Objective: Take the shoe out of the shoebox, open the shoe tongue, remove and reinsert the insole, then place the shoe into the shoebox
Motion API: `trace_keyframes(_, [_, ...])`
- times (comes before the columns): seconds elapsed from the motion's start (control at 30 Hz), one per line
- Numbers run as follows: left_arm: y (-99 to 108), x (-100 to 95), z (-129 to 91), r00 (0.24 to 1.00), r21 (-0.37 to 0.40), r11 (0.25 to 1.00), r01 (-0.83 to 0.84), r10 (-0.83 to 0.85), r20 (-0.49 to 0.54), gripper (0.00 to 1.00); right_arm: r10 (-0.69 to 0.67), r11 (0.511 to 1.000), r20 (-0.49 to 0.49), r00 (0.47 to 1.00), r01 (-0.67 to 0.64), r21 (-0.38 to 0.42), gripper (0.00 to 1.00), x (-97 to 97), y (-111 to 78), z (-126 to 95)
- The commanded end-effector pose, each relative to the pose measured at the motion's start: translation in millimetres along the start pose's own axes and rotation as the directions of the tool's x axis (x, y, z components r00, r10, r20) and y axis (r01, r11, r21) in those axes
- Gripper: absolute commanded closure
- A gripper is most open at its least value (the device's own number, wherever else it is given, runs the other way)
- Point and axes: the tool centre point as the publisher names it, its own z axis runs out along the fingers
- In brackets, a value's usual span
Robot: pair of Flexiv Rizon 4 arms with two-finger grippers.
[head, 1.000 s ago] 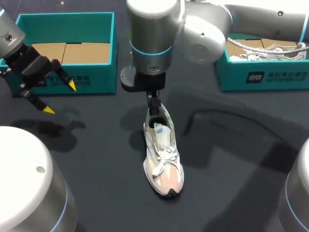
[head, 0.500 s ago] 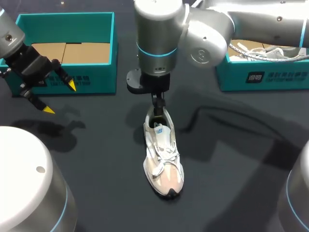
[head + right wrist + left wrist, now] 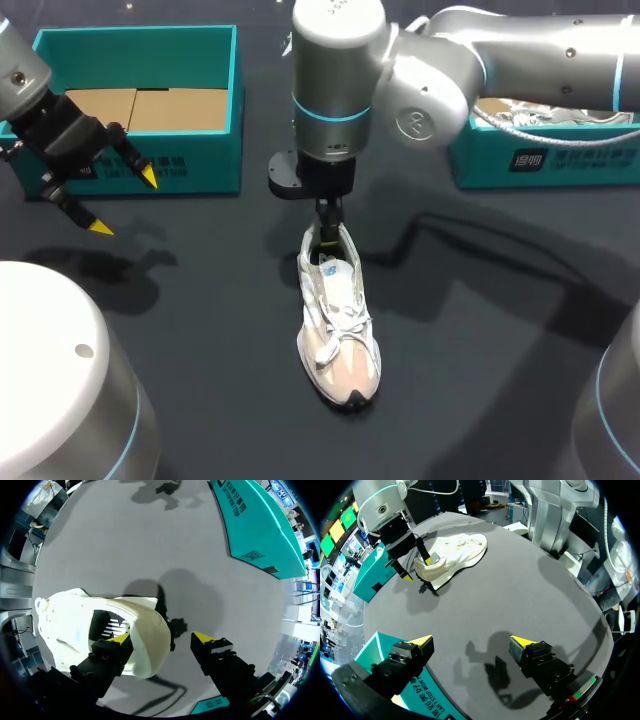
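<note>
Head view first: the white shoe [image 3: 338, 320] lies out on the dark desk [image 3: 480, 330], near its middle, toe pointing back toward the camera and heel toward the far side. It's well apart from the teal shoebox [image 3: 215, 160] at the far left, which shows brown cardboard inside. The right arm comes in from the right and crosses past the middle, and the right gripper [image 3: 328, 215] hangs straight down over the heel opening.

Over to the right wrist view: the right gripper [image 3: 162, 638] has its fingers apart, straddling the heel collar of the shoe [image 3: 75, 620]. One yellow tip sits inside the opening, the other outside behind the heel with a gap of desk showing, so there's no clamp on it.

On the left side, the left gripper [image 3: 124, 203] hovers in front of the shoebox, fingers spread wide, nothing between them. The left wrist view confirms it, with the left gripper [image 3: 471, 641] over bare desk and the shoe [image 3: 455, 555] well ahead.

A second teal box [image 3: 560, 160] sits at the far right with another shoe [image 3: 540, 105] in it.
</note>
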Motion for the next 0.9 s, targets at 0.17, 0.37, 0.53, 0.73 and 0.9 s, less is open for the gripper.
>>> trace_keyframes(0.17, [-0.3, 1.1, -0.7, 1.000, -0.002, 1.000, -0.001, 0.001, 0.000, 0.00, 0.005, 1.000, -0.025, 1.000, -0.005, -0.001, 0.38, -4.9, 6.0, 15.0])
trace_keyframes(0.37, [-0.3, 1.1, -0.7, 1.000, -0.002, 1.000, -0.001, 0.001, 0.000, 0.00, 0.011, 1.000, -0.042, 0.999, -0.011, 0.001, 0.47, -5.8, 5.0, 22.9])
trace_keyframes(0.53, [-0.3, 1.1, -0.7, 1.000, -0.002, 1.000, -0.001, 0.001, 0.000, 0.00, 0.015, 1.000, -0.048, 0.999, -0.015, 0.006, 0.52, -4.6, 4.3, 27.0])
trace_keyframes(0.73, [-0.3, 1.1, -0.7, 1.000, -0.002, 1.000, -0.001, 0.001, 0.000, 0.00, 0.021, 1.000, -0.056, 0.998, -0.021, 0.004, 0.70, -1.4, 3.6, 30.4])
trace_keyframes(0.9, [-0.3, 1.1, -0.7, 1.000, -0.002, 1.000, -0.001, 0.001, 0.000, 0.00, 0.028, 1.000, -0.053, 0.998, -0.028, 0.004, 1.00, 1.5, 2.5, 27.2])
